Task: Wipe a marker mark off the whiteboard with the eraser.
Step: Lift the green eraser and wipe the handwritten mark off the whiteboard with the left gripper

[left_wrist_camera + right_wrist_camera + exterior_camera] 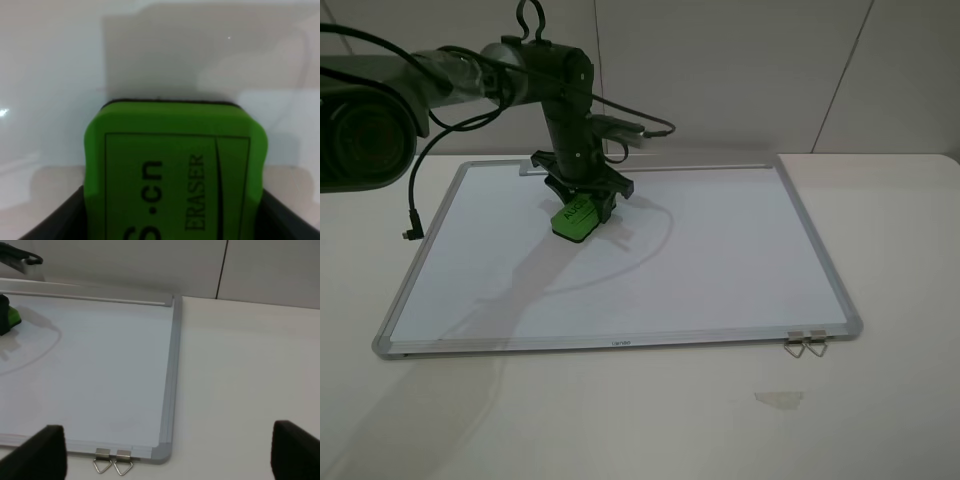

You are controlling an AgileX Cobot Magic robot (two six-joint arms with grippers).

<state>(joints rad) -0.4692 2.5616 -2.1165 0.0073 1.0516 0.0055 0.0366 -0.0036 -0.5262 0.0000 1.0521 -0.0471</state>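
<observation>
- One arm is working in the high view. The left gripper (582, 203) has its jaws closed on the sides of the eraser (573, 220) and holds the green block down on the whiteboard (720, 260), toward the far edge by the tray strip (650, 168). I can't spot the marker mark anywhere on the white; it may be under the block or too faint. The right gripper is out of sight here.
- Up close, the left wrist view shows what the high one can't: the eraser (175, 170) sits square between dark fingers (60, 217), with its dark felt edge against the whiteboard (150, 50). No scribble shows ahead of it. As I see it, if the block tips during a stroke only one edge would rub, and a streak could be left behind.
- From the right wrist view, the right gripper (167, 452) is spread wide and holding nothing, set back from the near corner with its two metal clips (112, 462). The eraser (11, 316) is a green sliver far across the whiteboard (100, 365). This view, like the high one, shows that nothing pins the board, so a hard push might slide it across the table (250, 365).
</observation>
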